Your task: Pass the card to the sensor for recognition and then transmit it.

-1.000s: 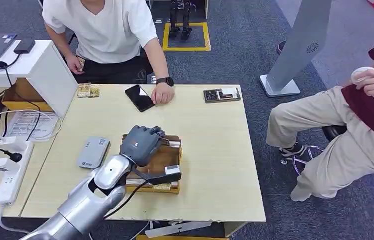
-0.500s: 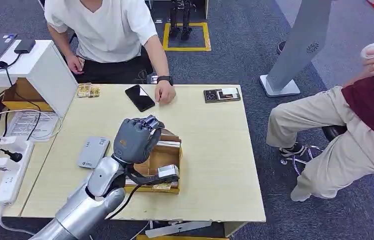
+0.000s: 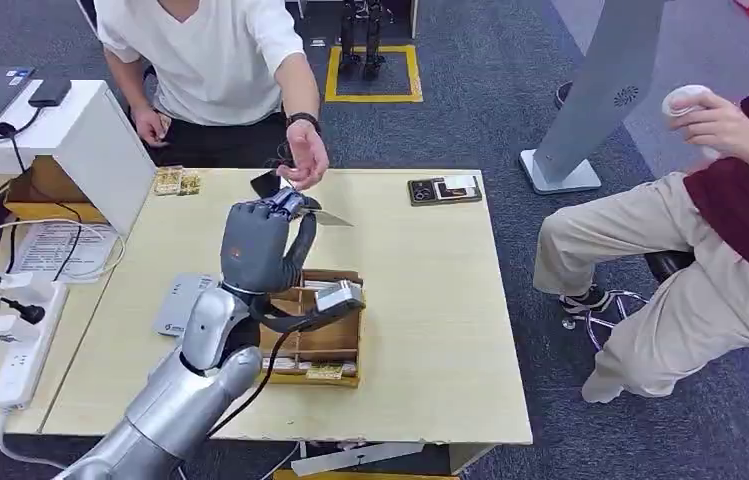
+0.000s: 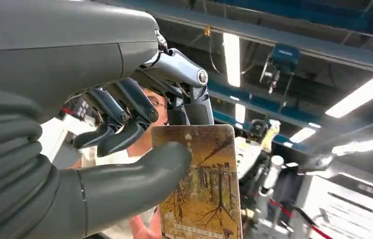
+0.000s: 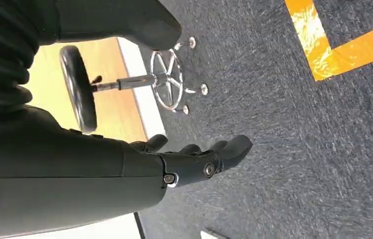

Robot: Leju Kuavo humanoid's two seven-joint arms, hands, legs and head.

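Left hand [image 3: 260, 245] pinches the card [image 4: 201, 184] between thumb and fingers, raised above the box [image 3: 322, 340] on the table [image 3: 430, 300]. Card edge points toward the person's hand [image 3: 305, 160], likely for handover. Sensor [image 3: 182, 303] lies beside the box. Right hand [image 5: 194, 162] hangs empty, fingers loosely apart.

The left hand [image 3: 255, 250] has risen from the wooden card box [image 3: 322, 330] on the worktop [image 3: 430, 300], where it rested a second ago, and now holds a card [image 3: 322, 214] pinched between thumb and fingers above the box's far edge. The person in white has lifted a hand [image 3: 304, 158] off the worktop toward the card. The seated person's hand [image 3: 715, 125] with the white object has moved up and leftward.
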